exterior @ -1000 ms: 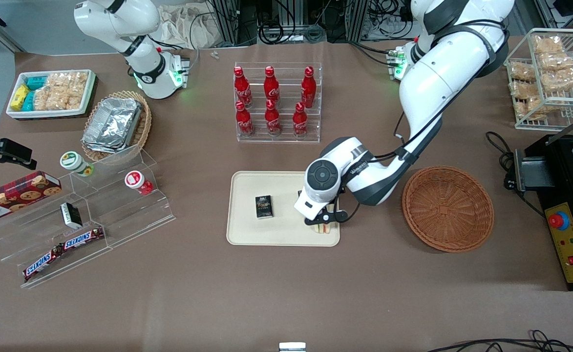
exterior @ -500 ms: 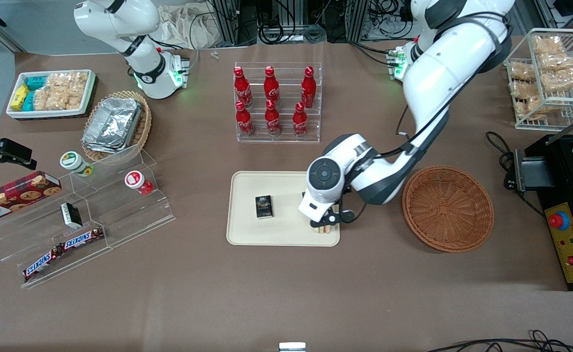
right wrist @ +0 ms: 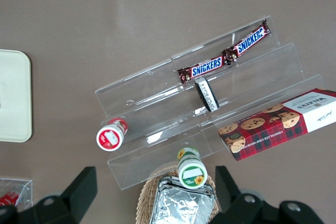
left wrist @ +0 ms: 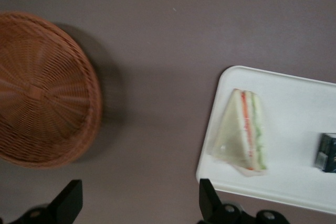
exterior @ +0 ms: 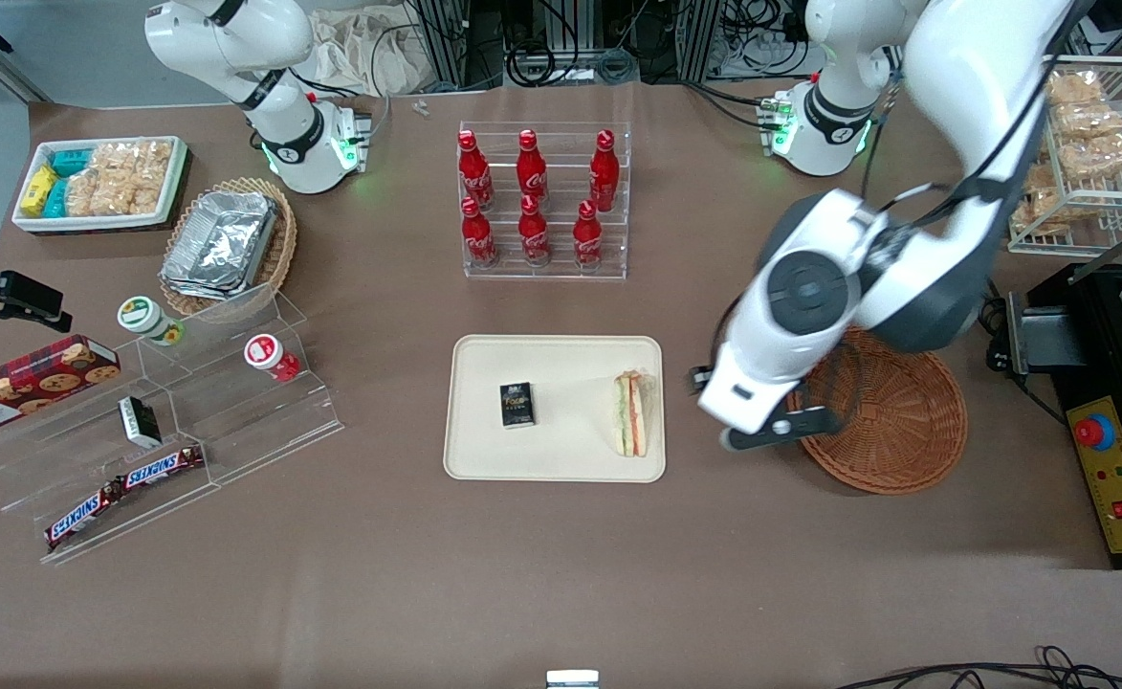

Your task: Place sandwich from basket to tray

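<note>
The sandwich (exterior: 630, 413) (left wrist: 244, 137), a pale wedge with orange-red and green layers, lies on the cream tray (exterior: 561, 450) (left wrist: 294, 103) at its edge nearest the basket. Nothing lies in the round reddish-brown wicker basket (exterior: 891, 421) (left wrist: 42, 87). My left gripper (exterior: 740, 410) (left wrist: 139, 203) hangs high above the bare table between tray and basket. It is open and holds nothing.
A small black box (exterior: 517, 404) (left wrist: 329, 152) also lies on the tray. A clear rack of red bottles (exterior: 543, 201) stands farther from the camera than the tray. A black machine (exterior: 1115, 383) sits beside the basket toward the working arm's end.
The gripper let go of the sandwich on the tray, opened, rose and swung away toward the basket. The sandwich now lies uncovered on the tray.
</note>
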{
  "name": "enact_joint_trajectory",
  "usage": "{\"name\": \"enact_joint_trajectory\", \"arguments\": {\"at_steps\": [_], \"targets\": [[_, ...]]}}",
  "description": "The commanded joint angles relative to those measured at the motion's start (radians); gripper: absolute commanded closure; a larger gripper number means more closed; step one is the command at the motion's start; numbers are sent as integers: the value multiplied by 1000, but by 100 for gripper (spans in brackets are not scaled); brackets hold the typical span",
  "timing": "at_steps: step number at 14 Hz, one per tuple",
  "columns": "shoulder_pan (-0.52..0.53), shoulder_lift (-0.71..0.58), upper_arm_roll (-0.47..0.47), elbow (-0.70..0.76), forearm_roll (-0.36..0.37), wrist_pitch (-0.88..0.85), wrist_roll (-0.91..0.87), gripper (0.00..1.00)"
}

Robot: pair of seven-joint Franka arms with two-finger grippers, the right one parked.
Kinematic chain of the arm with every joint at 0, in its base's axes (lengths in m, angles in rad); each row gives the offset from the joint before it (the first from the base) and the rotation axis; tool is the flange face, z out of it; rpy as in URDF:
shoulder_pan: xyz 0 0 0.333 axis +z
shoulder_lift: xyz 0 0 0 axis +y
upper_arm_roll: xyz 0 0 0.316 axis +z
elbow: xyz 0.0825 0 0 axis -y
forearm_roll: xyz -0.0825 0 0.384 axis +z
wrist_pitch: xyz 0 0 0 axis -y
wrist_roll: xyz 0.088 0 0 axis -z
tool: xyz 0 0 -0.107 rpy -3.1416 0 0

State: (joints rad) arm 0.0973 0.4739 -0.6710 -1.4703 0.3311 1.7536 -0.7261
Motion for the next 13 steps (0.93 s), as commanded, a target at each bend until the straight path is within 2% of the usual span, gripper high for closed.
{"name": "enact_joint_trajectory", "arguments": {"at_steps": [1,3,5,7,8,11,13], "targets": [[73,-202,43,-200,-64,21,187,0],[36,-308,167,-269,-147,27,363,0],[-34,-432,331,-387,-234,82,544,0],[-138,-535,495,-522,-259,161,644,0],[-168,-555,543,-548,-257,173,680,0],[-131,-534,557,-491,-256,98,853,0],[-128,-432,556,-322,-250,-33,869,0]]}}
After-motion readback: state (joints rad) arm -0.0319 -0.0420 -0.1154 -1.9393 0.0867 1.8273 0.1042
